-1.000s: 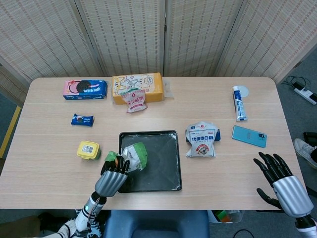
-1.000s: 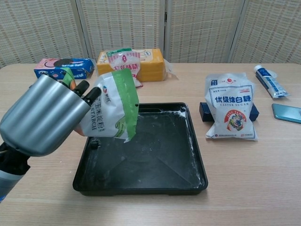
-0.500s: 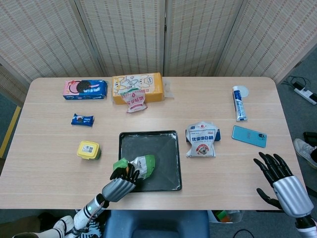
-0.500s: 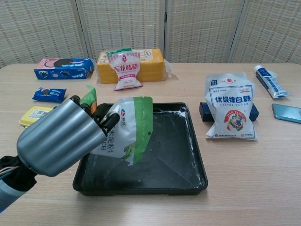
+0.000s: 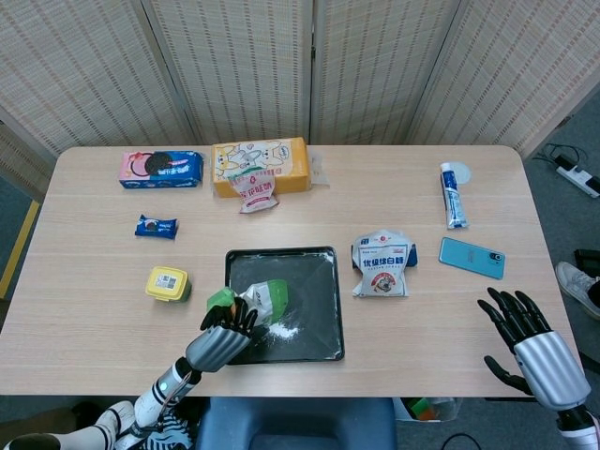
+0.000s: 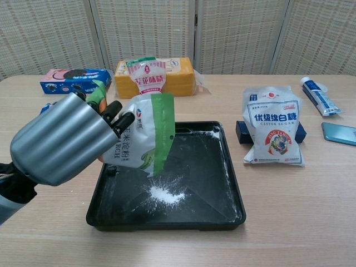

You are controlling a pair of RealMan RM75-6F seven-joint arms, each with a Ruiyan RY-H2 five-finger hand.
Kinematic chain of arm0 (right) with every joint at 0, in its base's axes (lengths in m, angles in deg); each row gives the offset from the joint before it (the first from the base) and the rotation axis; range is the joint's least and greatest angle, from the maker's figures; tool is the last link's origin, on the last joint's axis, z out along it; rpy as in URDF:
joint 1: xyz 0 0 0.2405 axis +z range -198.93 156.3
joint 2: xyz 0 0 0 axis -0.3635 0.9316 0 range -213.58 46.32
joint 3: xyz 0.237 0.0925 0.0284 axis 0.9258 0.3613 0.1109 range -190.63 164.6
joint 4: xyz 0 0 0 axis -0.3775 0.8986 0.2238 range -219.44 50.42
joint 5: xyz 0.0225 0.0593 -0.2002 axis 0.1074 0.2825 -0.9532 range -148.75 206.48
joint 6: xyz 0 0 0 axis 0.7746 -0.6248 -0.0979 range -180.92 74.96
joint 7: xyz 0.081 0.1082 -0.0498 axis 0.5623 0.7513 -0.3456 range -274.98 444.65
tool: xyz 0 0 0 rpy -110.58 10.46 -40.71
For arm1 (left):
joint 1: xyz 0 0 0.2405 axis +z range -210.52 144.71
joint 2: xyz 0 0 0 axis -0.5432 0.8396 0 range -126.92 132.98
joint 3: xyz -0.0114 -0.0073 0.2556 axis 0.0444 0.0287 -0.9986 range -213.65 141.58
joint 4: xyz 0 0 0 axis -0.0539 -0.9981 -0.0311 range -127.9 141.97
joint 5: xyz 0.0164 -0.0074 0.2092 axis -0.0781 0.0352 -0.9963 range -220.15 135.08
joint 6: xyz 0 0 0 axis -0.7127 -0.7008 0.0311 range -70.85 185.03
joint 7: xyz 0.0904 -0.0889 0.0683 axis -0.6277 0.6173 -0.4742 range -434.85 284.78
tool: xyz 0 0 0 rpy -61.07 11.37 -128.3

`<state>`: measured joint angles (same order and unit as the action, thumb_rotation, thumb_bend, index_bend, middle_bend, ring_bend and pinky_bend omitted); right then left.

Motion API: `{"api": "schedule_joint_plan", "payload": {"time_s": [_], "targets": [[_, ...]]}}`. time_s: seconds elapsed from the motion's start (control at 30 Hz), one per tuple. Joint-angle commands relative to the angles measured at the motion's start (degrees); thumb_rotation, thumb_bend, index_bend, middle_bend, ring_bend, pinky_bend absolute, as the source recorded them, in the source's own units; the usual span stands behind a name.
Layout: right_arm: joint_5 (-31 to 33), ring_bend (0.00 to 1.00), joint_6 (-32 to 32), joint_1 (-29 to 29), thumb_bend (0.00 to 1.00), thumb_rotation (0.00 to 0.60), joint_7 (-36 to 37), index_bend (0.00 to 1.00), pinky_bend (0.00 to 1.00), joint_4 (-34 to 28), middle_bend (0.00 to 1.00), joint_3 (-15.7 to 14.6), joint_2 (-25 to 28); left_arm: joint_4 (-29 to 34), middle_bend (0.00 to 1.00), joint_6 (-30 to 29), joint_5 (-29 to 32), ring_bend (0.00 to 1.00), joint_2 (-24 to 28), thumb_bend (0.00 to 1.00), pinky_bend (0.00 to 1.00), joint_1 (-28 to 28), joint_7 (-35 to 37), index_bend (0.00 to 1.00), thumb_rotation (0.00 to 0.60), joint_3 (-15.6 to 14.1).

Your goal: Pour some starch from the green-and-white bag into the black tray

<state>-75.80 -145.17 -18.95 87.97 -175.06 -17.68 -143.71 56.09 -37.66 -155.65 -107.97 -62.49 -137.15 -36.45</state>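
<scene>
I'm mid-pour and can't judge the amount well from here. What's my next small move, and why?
Probably tip the starch bag back upright in the left hand. A small white pile already lies in the black tray, and the task asks only for some. The bag's mouth points down over it, so more may spill.

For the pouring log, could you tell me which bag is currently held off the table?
The green-and-white starch bag, gripped by the left hand over the black tray; the castor sugar bag leans against a dark blue box.
</scene>
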Motion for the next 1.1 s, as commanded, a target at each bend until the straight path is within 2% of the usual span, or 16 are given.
{"api": "schedule_joint_plan", "payload": {"time_s": [0.03, 0.17, 0.27, 0.4, 0.63, 0.87, 1.1], "targets": [[0.03, 0.00, -0.10, -0.03, 0.31, 0.600, 0.05, 0.00, 0.00, 0.01, 0.00, 0.02, 0.01, 1.24, 0.76, -0.47, 1.39, 0.95, -0.20, 0.24, 0.97, 0.93, 1.57, 0.68, 0.600, 0.71], [0.17, 0.00, -0.32, -0.09, 0.31, 0.600, 0.32, 0.00, 0.00, 0.11, 0.00, 0.12, 0.05, 6.02, 0.77, -1.22, 8.23, 0.95, -1.70, 0.24, 0.97, 4.57, 10.35, 0.68, 0.600, 3.14], [0.15, 0.00, -0.35, -0.11, 0.31, 0.600, 0.25, 0.00, 0.00, 0.14, 0.00, 0.12, 0.01, 13.10, 0.77, 0.21, 15.95, 0.95, -1.88, 0.24, 0.97, 7.66, 18.10, 0.68, 0.600, 6.03], [0.33, 0.00, 0.07, 0.01, 0.31, 0.600, -0.12, 0.00, 0.00, 0.08, 0.00, 0.15, -0.17, 22.47, 0.77, 1.30, 21.79, 0.95, 0.45, 0.24, 0.97, 9.86, 22.49, 0.68, 0.600, 8.83], [0.56, 0.00, 0.55, 0.13, 0.31, 0.600, -0.65, 0.00, 0.00, -0.20, 0.00, 0.17, -0.27, 36.21, 0.77, 6.04, 32.77, 0.95, 5.78, 0.24, 0.97, 13.83, 29.84, 0.68, 0.600, 10.64], [0.57, 0.00, 0.56, 0.12, 0.31, 0.600, -0.80, 0.00, 0.00, -0.20, 0.00, 0.17, -0.36, 41.09, 0.77, 8.99, 40.83, 0.95, 9.94, 0.24, 0.97, 17.37, 39.44, 0.68, 0.600, 11.86], [0.72, 0.00, 1.45, 0.36, 0.31, 0.600, -1.37, 0.00, 0.00, -0.44, 0.00, 0.02, -0.49, 39.64, 0.77, 9.08, 43.03, 0.95, 12.98, 0.24, 0.97, 20.31, 50.36, 0.68, 0.600, 12.71]]}}
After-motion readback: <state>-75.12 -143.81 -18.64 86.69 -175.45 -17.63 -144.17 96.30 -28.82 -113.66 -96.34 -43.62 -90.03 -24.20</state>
